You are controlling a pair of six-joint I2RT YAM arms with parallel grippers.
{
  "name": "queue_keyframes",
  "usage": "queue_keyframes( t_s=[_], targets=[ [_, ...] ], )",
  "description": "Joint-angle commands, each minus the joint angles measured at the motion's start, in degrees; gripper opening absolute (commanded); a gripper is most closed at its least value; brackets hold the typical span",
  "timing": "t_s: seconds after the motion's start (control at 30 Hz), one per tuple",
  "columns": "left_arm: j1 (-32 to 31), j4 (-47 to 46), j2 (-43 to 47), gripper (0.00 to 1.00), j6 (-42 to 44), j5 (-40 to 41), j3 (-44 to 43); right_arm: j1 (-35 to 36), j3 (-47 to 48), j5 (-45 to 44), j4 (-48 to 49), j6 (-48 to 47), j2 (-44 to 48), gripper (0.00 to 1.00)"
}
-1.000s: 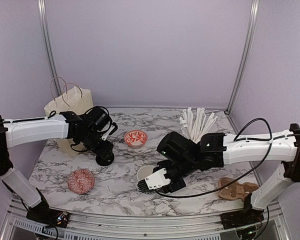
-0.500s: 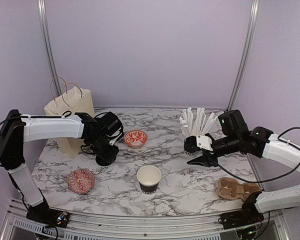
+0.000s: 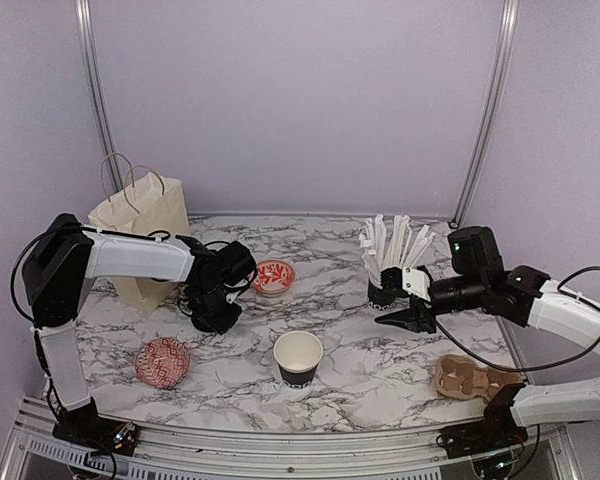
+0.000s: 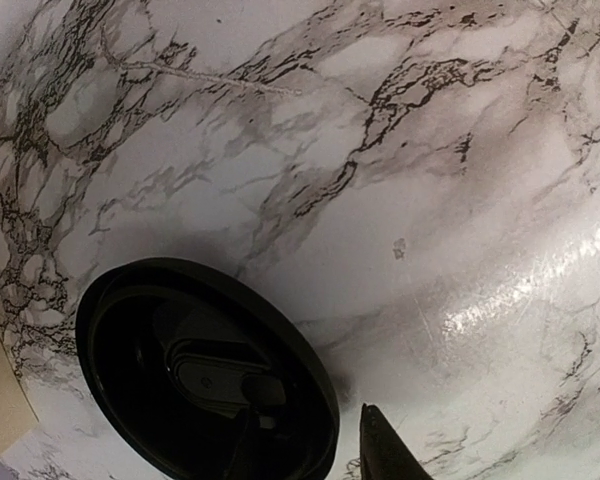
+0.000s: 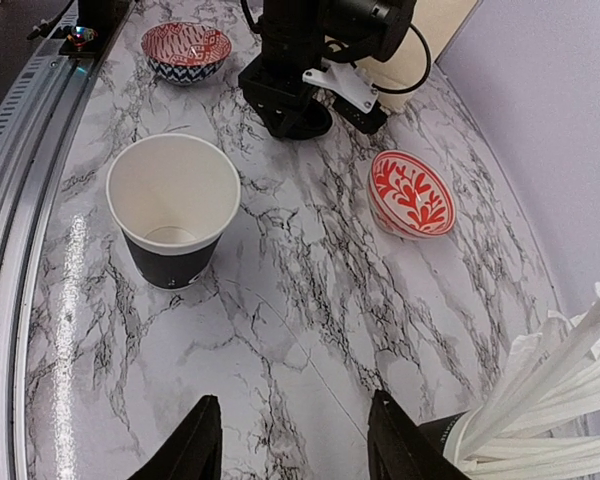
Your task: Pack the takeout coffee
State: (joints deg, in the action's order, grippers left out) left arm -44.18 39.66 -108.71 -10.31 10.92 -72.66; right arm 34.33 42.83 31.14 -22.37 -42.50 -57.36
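The takeout coffee cup (image 3: 298,357) stands upright and lidless at the table's front centre; it is black with a white inside (image 5: 173,205). Its round black lid (image 4: 205,375) lies flat on the marble, mostly hidden under my left gripper (image 3: 216,316) in the top view. The left gripper (image 4: 307,415) straddles the lid's rim, with one finger inside the lid and the other finger (image 4: 385,452) just outside, a small gap showing. My right gripper (image 3: 405,318) hovers open and empty (image 5: 295,450) by the straw cup, well right of the coffee cup.
A black cup of white wrapped straws (image 3: 387,262) stands right beside the right gripper. Red-and-white bowls sit at mid-table (image 3: 271,277) and front left (image 3: 162,361). A paper bag (image 3: 140,232) stands at the back left and a cardboard cup carrier (image 3: 475,378) at the front right.
My right arm has drawn back from the coffee cup to the straw cup on the right. The left gripper has shifted slightly right over the lid and its jaws have narrowed.
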Motion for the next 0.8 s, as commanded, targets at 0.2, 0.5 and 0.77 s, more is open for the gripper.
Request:
queue_keyframes(
  t_s=[0.2, 0.5, 0.77],
  targets=[
    [0.4, 2.0, -1.2, 0.17, -0.3, 2.3, -2.3, -0.5, -1.1, 1.0, 2.3, 0.4, 0.5, 0.47],
    [-0.1, 3.9, 4.6, 0.06, -0.1, -1.8, -4.9, -0.5, 4.8, 4.0, -1.7, 2.9, -2.6, 0.47],
    [-5.5, -0.3, 22.4, 0.06, 1.8, -14.4, -12.9, -0.5, 24.4, 7.7, -9.2, 12.1, -12.0, 0.47]
  ],
)
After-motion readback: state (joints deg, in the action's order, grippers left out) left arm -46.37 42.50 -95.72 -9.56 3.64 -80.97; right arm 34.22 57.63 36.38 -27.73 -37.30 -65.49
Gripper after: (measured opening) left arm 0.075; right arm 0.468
